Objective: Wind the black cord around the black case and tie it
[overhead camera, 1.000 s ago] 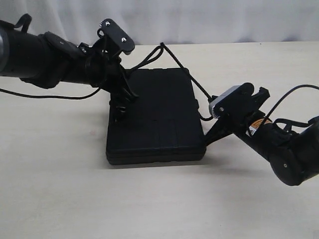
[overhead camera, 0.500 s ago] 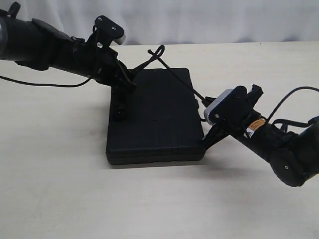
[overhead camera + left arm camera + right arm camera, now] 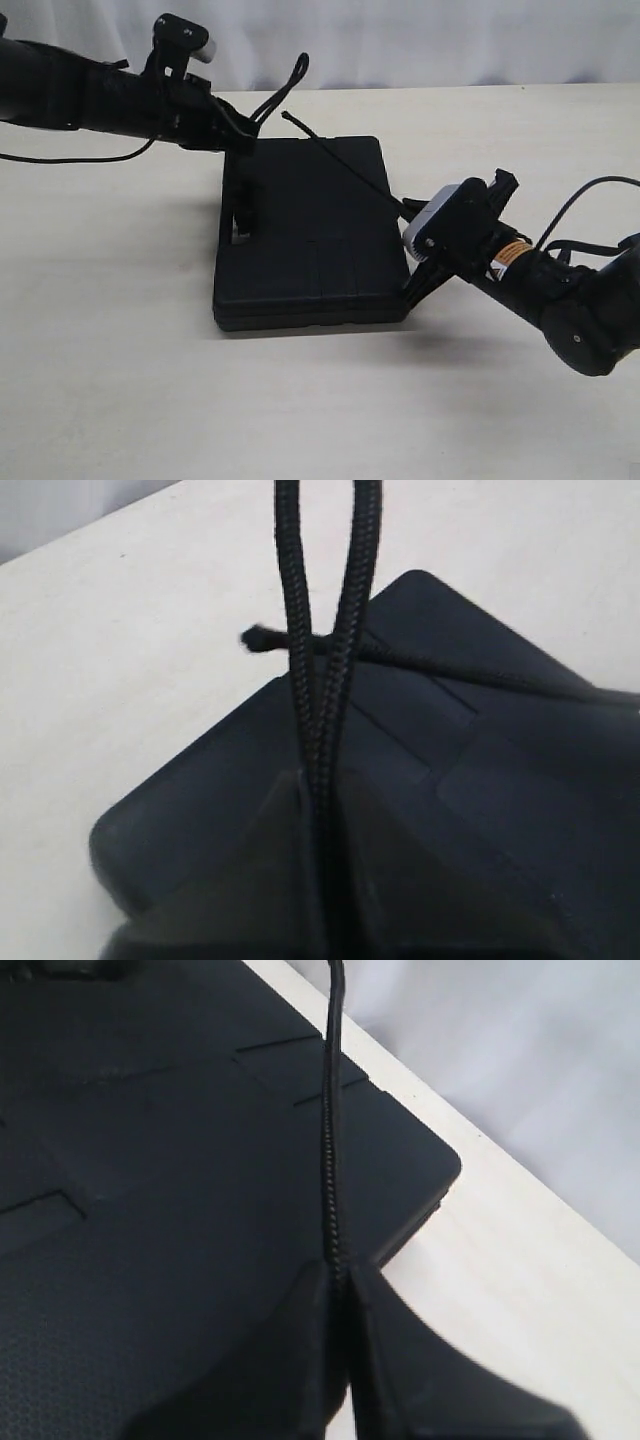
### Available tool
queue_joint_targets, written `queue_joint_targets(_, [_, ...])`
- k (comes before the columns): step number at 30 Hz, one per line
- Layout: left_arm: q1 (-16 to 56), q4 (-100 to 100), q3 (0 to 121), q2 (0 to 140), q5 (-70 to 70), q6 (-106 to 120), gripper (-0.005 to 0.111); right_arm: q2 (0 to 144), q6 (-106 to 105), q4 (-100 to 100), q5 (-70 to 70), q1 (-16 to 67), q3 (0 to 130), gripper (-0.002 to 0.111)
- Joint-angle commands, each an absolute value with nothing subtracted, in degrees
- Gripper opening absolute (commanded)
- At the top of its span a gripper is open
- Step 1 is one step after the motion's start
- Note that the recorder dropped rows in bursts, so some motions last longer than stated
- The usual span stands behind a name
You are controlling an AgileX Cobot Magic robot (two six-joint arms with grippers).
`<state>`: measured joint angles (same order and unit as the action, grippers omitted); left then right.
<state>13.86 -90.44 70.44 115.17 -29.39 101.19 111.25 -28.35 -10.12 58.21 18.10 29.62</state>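
Exterior view is showing the black case lying flat on the counter, probably rigid and hefty. Left hand is pinching a doubled loop of limp braided black cord, right hand clamping one strand. Gripping near the ends seems best.

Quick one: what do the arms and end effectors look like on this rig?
Left arm: matte black rounded segments, thin black cable trailing below, pale-capped camera module at the wrist. Right arm: also black, grey camera housing, orange-and-white label, looping black cable. Left end effector and right end effector: black wedge-shaped fingers.
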Motion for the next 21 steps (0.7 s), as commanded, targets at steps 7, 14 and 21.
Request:
queue_joint_targets(7, [13.74,-95.17,70.81,118.38,-27.1,105.66,0.0,110.91,-30.36,-12.27,60.62,18.12,29.34,0.004])
queue_joint_targets(14, [13.74,-97.58,70.81,118.38,-27.3,108.28,0.0,110.91,-30.36,-12.27,61.81,18.12,29.34,0.004])
queue_joint_targets(21, [13.74,-98.19,70.81,118.38,-24.33,110.31,0.0,110.91,-30.15,-12.27,61.81,18.12,29.34,0.004])
